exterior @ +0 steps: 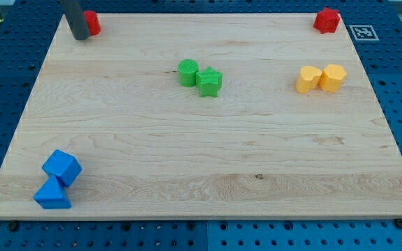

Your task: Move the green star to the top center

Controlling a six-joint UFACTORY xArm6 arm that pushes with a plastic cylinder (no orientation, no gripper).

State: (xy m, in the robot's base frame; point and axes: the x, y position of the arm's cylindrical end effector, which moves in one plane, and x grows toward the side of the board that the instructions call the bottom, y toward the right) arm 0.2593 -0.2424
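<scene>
The green star [210, 82] lies on the wooden board [201, 146] a little above the middle, touching a green round block [188, 72] on its upper left. My rod comes down at the view's top left, and my tip [79, 37] rests on the board beside a red block [91, 23], far left of the green star.
A second red block [326, 19] sits at the top right corner. Two yellow blocks, a heart [308, 79] and a hexagon [333, 77], touch at the right. A blue cube [62, 167] and a blue triangle [51, 194] sit at the bottom left.
</scene>
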